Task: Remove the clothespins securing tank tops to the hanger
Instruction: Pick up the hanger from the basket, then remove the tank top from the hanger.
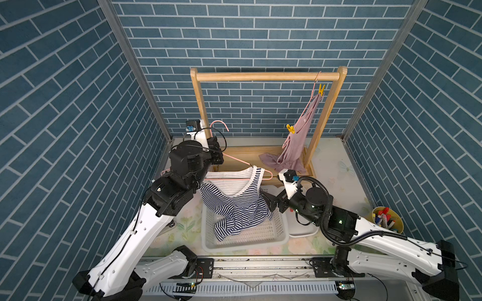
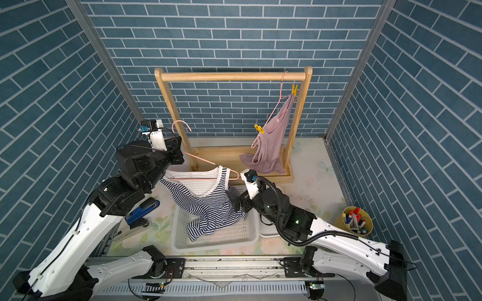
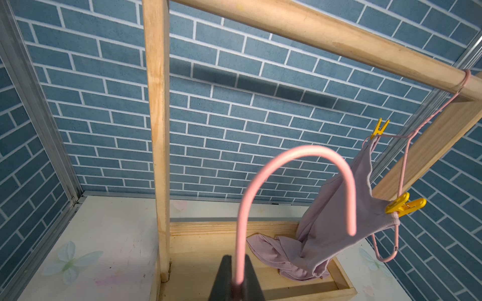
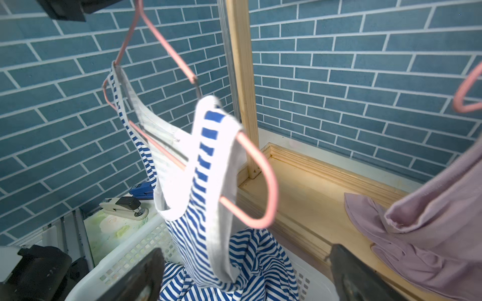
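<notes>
Two arms: both reach in from the near edge of the table, one on either side of the basket [image 1: 245, 246].
Left gripper [image 3: 236, 276]: pinched tight on the neck of the held hanger [image 1: 234, 159], a pink wire one, just below its hook. It holds the hanger in the air beside the left post of the rack [image 1: 260, 77].
Held hanger: tipped over, with its hook pointing up and its far end reaching toward the right arm.
Striped tank top [image 1: 234, 206]: its shoulders sit on that hanger, and the right wrist view shows one strap looped round the far end. The body sags down and the hem lies bunched in the basket.
Right gripper [image 1: 270, 202]: jaws spread wide with nothing between them, just beside the striped tank top's edge, above the basket's right side.
Pink tank top [image 1: 297, 140]: hangs from the second hanger [image 3: 404, 161], which is hooked over the right end of the rack's rail. Its hem is pooled on the rack's base.
Upper yellow clothespin [image 1: 321, 89]: clipped on a strap at that hanger's high shoulder, close under the rail.
Lower yellow clothespin [image 1: 290, 129]: clipped on the other strap at the hanger's low end.
Cup [image 2: 340, 221]: yellow and full of markers, at the far right of the table, well apart from the rest.
</notes>
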{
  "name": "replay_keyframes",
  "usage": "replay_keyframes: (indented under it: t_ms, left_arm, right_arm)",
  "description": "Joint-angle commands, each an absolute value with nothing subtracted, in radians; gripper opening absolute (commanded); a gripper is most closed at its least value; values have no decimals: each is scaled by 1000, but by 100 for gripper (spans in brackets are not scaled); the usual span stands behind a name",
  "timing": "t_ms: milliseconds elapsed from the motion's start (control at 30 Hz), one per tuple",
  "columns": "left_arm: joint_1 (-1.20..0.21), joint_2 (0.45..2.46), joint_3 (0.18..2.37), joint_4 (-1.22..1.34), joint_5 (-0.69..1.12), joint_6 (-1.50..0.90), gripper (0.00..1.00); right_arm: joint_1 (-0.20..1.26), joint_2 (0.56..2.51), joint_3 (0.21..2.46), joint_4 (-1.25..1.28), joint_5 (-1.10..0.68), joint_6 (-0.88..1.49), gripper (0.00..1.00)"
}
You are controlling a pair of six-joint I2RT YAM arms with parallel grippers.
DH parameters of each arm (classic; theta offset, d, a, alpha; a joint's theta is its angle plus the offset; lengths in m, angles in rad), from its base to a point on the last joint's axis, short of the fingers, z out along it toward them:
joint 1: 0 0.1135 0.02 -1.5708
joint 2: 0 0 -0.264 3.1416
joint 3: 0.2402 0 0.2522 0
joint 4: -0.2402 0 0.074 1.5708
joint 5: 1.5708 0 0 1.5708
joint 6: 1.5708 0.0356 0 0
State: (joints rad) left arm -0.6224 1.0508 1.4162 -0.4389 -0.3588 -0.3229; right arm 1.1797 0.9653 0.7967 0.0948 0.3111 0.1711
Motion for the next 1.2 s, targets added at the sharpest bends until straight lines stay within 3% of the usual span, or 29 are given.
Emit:
replay_keyframes:
  t_ms: [0, 400, 600, 700, 767, 900, 967, 1167]
  left_arm:
    - [-636, 1031, 1434, -384, -376, -314, 0]
    - [-655, 1019, 1407, -343, -373, -327, 0]
    - [-663, 1012, 1408, -347, -375, -326, 0]
    - [-666, 1008, 1411, -351, -374, -324, 0]
    - [-667, 1009, 1414, -361, -381, -318, 0]
    - [-669, 1008, 1410, -368, -391, -312, 0]
    - [-670, 1006, 1407, -369, -396, -309, 0]
    - [-684, 1024, 1419, -391, -461, -268, 0]
  right_arm:
    - [1226, 989, 827, 155, 481, 78, 96]
    - [1260, 1077, 841, 368, 564, 20, 88]
    - [1260, 1122, 859, 434, 557, -7, 77]
    - [1260, 1139, 873, 431, 584, -15, 61]
    - [1260, 1129, 873, 424, 588, -1, 33]
    - [1259, 1088, 864, 394, 581, 25, 7]
    - [1259, 1066, 857, 376, 584, 39, 3]
    - [1257, 962, 811, 331, 579, 89, 10]
